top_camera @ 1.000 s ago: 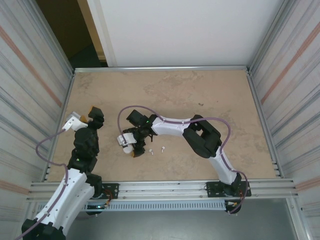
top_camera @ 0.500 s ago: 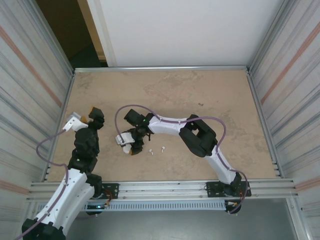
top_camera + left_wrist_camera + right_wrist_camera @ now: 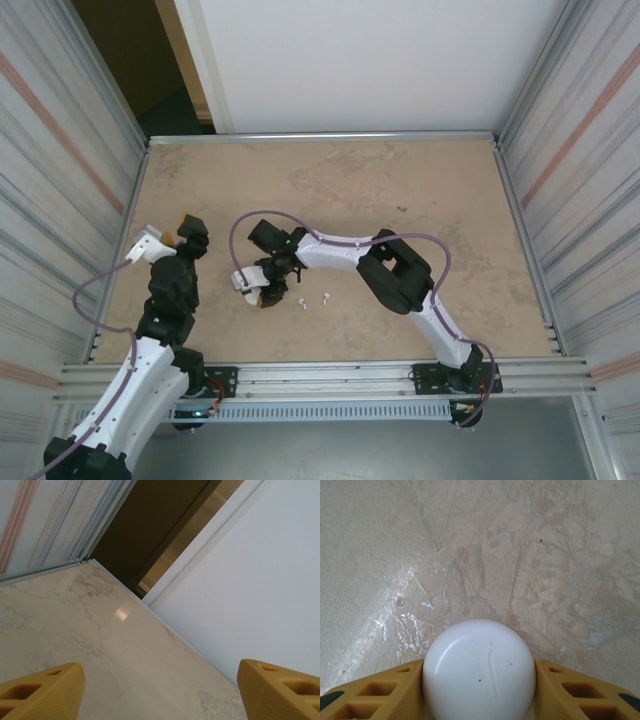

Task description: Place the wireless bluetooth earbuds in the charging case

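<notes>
Beige, marbled tabletop (image 3: 420, 200) sits in a bay closed by ribbed metal panels (image 3: 60, 150) on both sides and a white wall (image 3: 360, 60) at the back, with a dark doorway (image 3: 130, 60) at the far left corner. From above, the right arm (image 3: 400, 270) folds across toward the left-centre, with the right claw (image 3: 262, 295) low over the surface. Just to its right, one white earbud (image 3: 302, 303) and a second white earbud (image 3: 325, 297) lie loose and close together.

The right wrist view adds what the overhead is too coarse to show. A white, rounded charging case (image 3: 479, 670) sits between the yellow fingers (image 3: 380, 692), which are closing in on both sides, so this claw is not yet clamped on the case.

The left claw (image 3: 188, 235) is raised near the left rail (image 3: 125, 240). Its wrist view shows its fingers (image 3: 42, 690) wide apart over bare tabletop, aimed at the far corner. The centre, right and back of the tabletop offer free room.
</notes>
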`<act>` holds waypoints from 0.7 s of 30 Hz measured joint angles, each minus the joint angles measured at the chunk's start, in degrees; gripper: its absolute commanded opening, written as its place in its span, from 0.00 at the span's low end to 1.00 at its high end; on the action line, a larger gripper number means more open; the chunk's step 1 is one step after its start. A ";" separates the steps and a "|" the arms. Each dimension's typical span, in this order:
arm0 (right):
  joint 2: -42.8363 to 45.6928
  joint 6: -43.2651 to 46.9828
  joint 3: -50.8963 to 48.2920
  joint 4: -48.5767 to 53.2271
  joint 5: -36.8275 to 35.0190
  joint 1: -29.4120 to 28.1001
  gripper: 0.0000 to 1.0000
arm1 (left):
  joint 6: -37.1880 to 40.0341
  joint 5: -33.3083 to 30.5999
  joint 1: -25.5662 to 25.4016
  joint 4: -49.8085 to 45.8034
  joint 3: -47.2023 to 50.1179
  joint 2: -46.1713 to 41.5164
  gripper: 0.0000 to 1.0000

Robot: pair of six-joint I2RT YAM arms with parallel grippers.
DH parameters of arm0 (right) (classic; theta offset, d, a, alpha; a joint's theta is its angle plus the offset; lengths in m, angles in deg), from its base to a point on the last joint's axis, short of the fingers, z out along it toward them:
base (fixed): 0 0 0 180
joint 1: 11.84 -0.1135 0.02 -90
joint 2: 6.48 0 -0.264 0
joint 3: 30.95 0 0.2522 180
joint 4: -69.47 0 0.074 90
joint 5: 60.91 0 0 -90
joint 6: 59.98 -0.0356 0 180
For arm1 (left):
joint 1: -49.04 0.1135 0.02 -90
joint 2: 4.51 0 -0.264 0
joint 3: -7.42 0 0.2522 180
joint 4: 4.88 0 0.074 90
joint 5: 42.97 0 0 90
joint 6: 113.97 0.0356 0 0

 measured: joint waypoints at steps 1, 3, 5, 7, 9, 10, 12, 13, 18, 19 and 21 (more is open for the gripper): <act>0.57 -0.50 -1.03 -1.09 -0.07 0.00 0.50 | 0.00 0.00 0.00 0.00 0.00 0.00 0.79; 1.95 -1.29 -3.50 -3.17 -0.22 0.24 0.50 | 0.00 0.02 0.00 0.00 0.00 0.00 0.80; 3.48 -2.47 -5.62 -4.85 -0.35 0.44 0.48 | 0.00 0.04 0.00 0.00 0.00 0.00 0.79; 5.84 -3.93 -8.31 -7.04 -0.79 0.87 0.48 | 0.00 0.09 0.00 0.00 0.00 0.00 0.79; 8.57 -5.42 -10.80 -9.29 -1.46 1.49 0.48 | 0.02 0.20 0.00 0.02 0.00 0.00 0.79; 10.49 -6.40 -12.48 -10.73 -1.88 1.95 0.48 | 0.02 0.26 0.00 0.04 0.00 0.00 0.78; 13.90 -7.89 -15.06 -12.96 -2.84 2.84 0.48 | 0.04 0.79 0.00 0.20 0.00 0.02 0.78; 15.89 -8.59 -16.46 -14.27 -3.41 3.43 0.48 | 0.07 1.22 0.00 0.28 0.00 0.07 0.78; 24.85 -11.85 -22.75 -19.85 -7.52 6.51 0.48 | 0.83 4.13 0.37 0.96 -0.17 1.66 0.78; 26.77 -12.66 -24.30 -20.90 -8.52 7.23 0.48 | 1.09 4.85 0.37 1.18 -0.35 2.21 0.78; 30.45 -13.97 -27.17 -22.49 -10.43 8.59 0.48 | 1.53 6.56 0.37 1.68 -0.74 3.56 0.78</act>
